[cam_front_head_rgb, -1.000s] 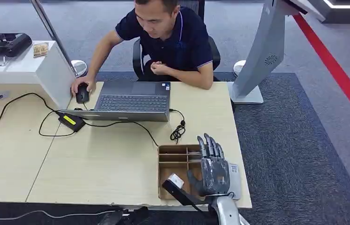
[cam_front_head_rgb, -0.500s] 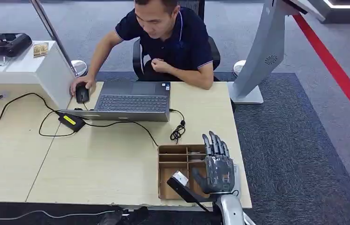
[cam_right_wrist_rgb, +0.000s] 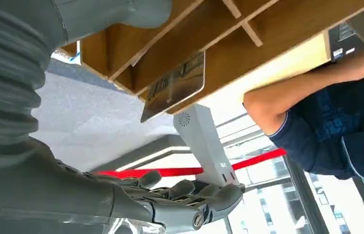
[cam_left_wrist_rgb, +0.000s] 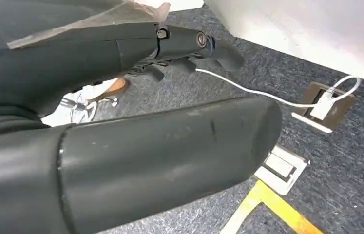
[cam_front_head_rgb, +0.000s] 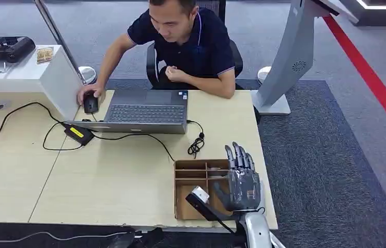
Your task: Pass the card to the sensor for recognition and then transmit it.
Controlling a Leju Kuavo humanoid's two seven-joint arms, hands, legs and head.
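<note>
- The right hand point(cam_front_head_rgb: 242, 183) is raised over the tabletop's point(cam_front_head_rgb: 103, 175) near right corner, above the right side of a compartmented cardboard tray point(cam_front_head_rgb: 197, 171); its fingers point(cam_front_head_rgb: 238, 155) are straight and apart, pointing toward the far edge, and nothing is in its grasp.
- In the right wrist view the same hand point(cam_right_wrist_rgb: 121, 195) has its fingers point(cam_right_wrist_rgb: 204, 192) extended, with the card point(cam_right_wrist_rgb: 174, 88) well apart from them, lying at the tray's point(cam_right_wrist_rgb: 248, 53) edge.
- From the head view the card cannot be made out with certainty; the hand covers that side of the tray.
- A black wrist mount with a small white block point(cam_front_head_rgb: 199, 195) juts from the right arm over the tray's near part.
- The left hand point(cam_left_wrist_rgb: 136, 117) hangs low over grey carpet; its thumb and fingers point(cam_left_wrist_rgb: 204, 46) are extended with a gap between them, and nothing is in that gap.
- On the floor beyond the left hand are a white cable point(cam_left_wrist_rgb: 248, 90) and a floor socket point(cam_left_wrist_rgb: 323, 105).
- At the tabletop's far edge a person point(cam_front_head_rgb: 185, 44) sits at a laptop point(cam_front_head_rgb: 144, 109), one hand on a mouse point(cam_front_head_rgb: 91, 102).
- A black adapter point(cam_front_head_rgb: 78, 134) with a yellow label lies near the laptop's near left corner, with black cables running from it.
</note>
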